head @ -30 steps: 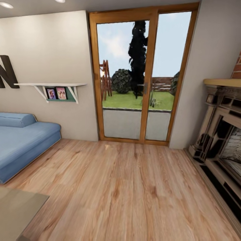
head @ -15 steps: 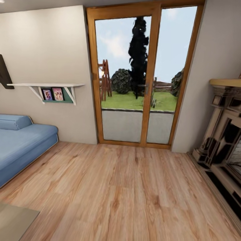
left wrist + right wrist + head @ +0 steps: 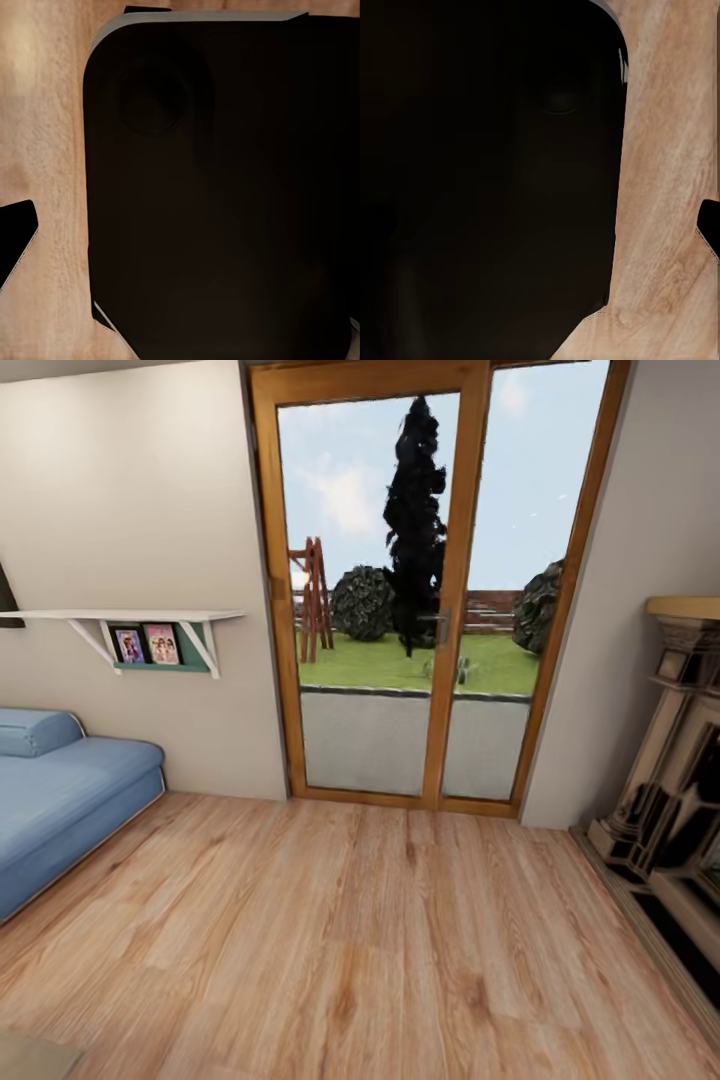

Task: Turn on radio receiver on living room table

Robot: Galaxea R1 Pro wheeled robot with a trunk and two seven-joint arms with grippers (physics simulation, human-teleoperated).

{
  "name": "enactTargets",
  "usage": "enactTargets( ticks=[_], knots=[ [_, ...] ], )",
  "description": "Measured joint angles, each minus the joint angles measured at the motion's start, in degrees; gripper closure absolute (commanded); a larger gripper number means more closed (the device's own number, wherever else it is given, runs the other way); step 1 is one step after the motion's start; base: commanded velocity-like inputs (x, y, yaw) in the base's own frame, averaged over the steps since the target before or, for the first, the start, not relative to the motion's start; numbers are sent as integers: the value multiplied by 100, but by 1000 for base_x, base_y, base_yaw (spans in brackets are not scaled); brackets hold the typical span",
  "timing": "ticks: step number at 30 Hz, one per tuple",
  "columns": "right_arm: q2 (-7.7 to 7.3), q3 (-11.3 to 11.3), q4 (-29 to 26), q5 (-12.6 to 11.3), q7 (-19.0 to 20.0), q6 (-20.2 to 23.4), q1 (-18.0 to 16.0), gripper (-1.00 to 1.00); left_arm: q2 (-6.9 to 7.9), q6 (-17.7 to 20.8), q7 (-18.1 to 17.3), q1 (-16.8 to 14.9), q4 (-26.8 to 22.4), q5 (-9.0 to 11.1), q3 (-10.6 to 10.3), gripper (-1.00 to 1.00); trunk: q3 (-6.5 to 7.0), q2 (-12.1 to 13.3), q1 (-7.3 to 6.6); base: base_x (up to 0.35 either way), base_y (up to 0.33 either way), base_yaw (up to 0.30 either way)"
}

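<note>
I am facing the glass patio door; the table corner is lying low-left. I should be driving forward. Either hand's state: cannot tell.

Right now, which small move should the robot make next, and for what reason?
Probably drive the base forward. The head view faces the glass door, with the blue sofa at the left and only a corner of the table at the bottom-left edge; no radio appears yet.

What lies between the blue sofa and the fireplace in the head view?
In the head view, bare wooden floor spans from the blue sofa to the fireplace. Behind that stretch stands the wood-framed glass door.
</note>
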Motion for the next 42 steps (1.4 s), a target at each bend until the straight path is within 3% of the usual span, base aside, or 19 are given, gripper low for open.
enactTargets(
  ticks=[42],
  knots=[
    [0,0,0,0,0,0,0,-100,8,-2,8,0,-4,1,0,-100,0,0,0,322,0,0]
  ],
)
